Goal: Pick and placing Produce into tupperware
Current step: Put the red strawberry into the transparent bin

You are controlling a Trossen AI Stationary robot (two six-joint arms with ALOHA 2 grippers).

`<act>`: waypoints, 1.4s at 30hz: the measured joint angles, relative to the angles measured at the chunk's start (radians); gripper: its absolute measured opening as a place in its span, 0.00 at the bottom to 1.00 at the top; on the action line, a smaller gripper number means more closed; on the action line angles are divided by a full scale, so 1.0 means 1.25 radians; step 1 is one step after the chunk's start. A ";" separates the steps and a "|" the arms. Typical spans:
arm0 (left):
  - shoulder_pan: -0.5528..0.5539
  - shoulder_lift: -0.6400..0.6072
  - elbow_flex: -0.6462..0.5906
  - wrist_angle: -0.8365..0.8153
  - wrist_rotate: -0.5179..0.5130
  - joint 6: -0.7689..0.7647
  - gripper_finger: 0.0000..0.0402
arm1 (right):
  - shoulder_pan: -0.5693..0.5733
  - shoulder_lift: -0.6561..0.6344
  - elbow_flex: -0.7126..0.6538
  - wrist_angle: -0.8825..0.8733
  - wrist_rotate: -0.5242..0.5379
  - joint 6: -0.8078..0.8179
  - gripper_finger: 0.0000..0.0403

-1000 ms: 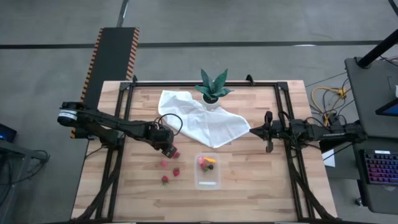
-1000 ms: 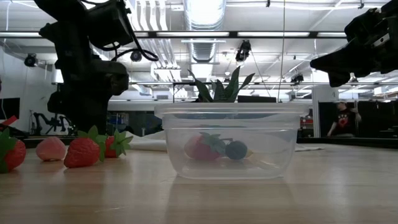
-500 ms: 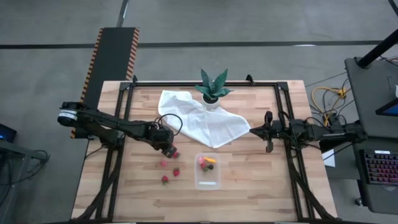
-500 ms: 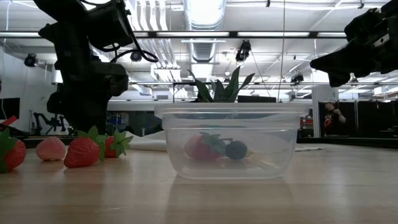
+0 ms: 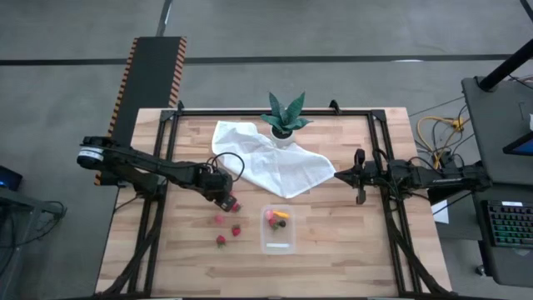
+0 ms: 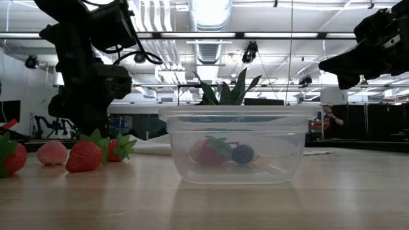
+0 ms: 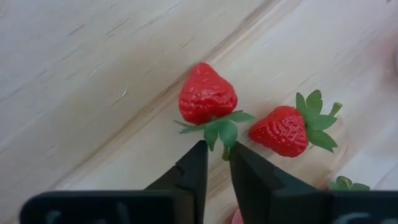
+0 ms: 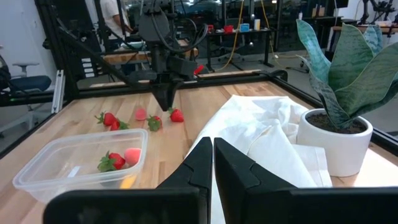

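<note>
My left gripper (image 7: 217, 149) (image 5: 229, 202) stands low over the wooden table, left of the clear tupperware (image 5: 279, 247) (image 6: 233, 144), and is shut on a red strawberry (image 7: 207, 93). A second strawberry (image 7: 286, 130) lies just beside the first on the wood. A pink piece (image 5: 220, 219) and two more strawberries (image 5: 236, 231) (image 5: 221, 241) lie on the bare wood nearer the front edge. Inside the tupperware rest a red-pink piece (image 5: 270, 217), an orange-yellow sliver (image 5: 281, 215) and a dark round piece (image 5: 281, 223). My right gripper (image 8: 213, 152) (image 5: 340, 175) waits shut at the table's right side. My left gripper has the strawberry's green leafy cap (image 7: 222, 138) between the free ends of its two fingers. The fingers slant steeply down from the table's left side. The strawberry lies on its side on the wood, its red tip pointing away from the fingers.
A crumpled white cloth (image 5: 275, 162) lies at the table's middle back, reaching under my right gripper. A potted green plant (image 5: 286, 117) stands behind it. Black frame rails (image 5: 275, 111) run along the table's edges.
Neither arm nor any produce has visibly moved. A person in the room beyond the table has walked a little toward the low view's left.
</note>
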 joint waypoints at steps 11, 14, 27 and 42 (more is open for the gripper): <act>0.000 0.000 0.000 -0.002 0.002 0.023 0.00 | 0.000 0.000 0.000 0.000 0.000 0.000 0.02; 0.000 0.000 0.000 -0.002 0.002 0.023 0.00 | 0.000 0.000 0.000 0.000 0.000 0.000 0.02; 0.000 -0.003 0.020 -0.006 0.008 0.058 0.00 | 0.000 0.000 0.000 0.000 0.000 -0.002 0.02; 0.000 -0.005 0.109 -0.032 -0.007 0.168 0.00 | 0.000 0.000 0.000 0.000 0.000 0.000 0.02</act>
